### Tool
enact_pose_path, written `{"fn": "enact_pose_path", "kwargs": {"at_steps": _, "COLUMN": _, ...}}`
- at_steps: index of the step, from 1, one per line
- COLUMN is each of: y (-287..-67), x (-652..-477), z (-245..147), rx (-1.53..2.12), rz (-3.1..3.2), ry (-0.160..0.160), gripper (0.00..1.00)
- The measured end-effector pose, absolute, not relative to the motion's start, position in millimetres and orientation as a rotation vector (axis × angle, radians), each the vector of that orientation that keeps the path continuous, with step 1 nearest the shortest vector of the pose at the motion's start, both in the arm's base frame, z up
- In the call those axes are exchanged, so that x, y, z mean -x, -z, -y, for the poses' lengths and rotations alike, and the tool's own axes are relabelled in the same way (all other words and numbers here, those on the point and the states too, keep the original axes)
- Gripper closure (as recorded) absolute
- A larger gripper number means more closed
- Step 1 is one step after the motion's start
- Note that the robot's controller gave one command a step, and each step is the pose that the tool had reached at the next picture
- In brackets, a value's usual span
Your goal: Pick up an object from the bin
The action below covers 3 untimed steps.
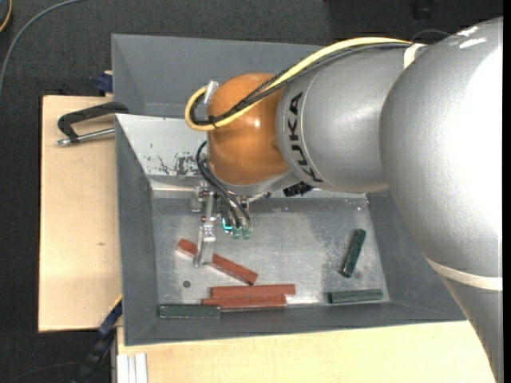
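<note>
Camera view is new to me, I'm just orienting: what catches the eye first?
The silver KUKA arm with its orange wrist cover dominates, reaching in from the right. Its gripper hangs over a slanted red-brown stick left of centre in the bin. Dark green sticks lie at the front and right.

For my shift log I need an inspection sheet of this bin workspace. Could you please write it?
Surface: grey metal bin, back wall scratched.
Job's things: several reddish-brown sticks and three dark green sticks, lying flat, mostly by the near wall.
Clutter: black-handled clamp at the bin's left edge, blue-and-black tool at the lower left.
Grippers: gripper low among the reddish-brown sticks, left half of the bin.
Cables: yellow cable along the arm onto its orange cover.
Surroundings: dark floor behind the bin.
</note>
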<state>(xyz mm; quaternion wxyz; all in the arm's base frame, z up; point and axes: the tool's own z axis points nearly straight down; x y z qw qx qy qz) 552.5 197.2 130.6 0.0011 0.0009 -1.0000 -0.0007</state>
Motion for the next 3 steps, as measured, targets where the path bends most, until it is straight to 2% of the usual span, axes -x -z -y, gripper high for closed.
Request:
{"fn": "enact_pose_path", "kwargs": {"at_steps": 1, "y": -67, "x": -558.6, "z": -179, "rx": -0.028, "rz": 3.137, "ry": -0.002, "gripper": 0.00}}
{"fn": "enact_pose_path", "kwargs": {"at_steps": 2, "y": -71, "x": -559.9, "z": -181, "rx": -0.029, "rz": 3.142, "ry": 0.003, "gripper": 1.00}}
{"fn": "enact_pose_path", "kwargs": {"at_steps": 3, "y": -210, "x": -560.0, "z": -204, "rx": -0.534, "rz": 3.108, "ry": 0.005, "gripper": 1.00}}
